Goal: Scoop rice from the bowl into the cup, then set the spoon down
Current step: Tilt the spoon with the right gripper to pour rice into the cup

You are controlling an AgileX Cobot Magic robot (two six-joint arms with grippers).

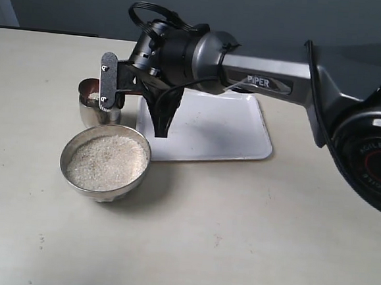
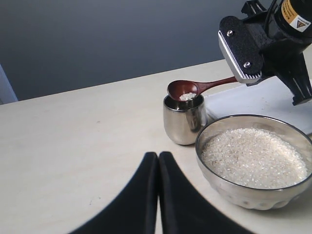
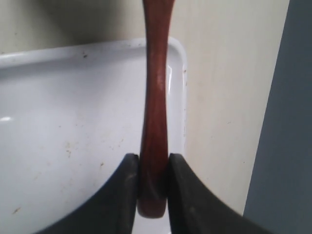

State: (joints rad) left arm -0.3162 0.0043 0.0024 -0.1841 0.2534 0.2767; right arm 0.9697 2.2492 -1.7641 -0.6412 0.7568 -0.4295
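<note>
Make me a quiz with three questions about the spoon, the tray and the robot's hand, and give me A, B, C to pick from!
1. Where is the scoop end of the wooden spoon?
A. Right over the steel cup
B. Lying flat, far from the cup
C. Tucked out of sight

2. What colour is the tray?
A. Green
B. White
C. Black

3. What is the right gripper doing?
A. Open, holding nothing
B. Shut on the cup
C. Shut on the spoon's handle

Answers:
1 A: the left wrist view shows the scoop at the cup's rim.
2 B: the tray looks white in the exterior and right wrist views.
3 C: the right wrist view shows both fingers pressed against the handle.
</note>
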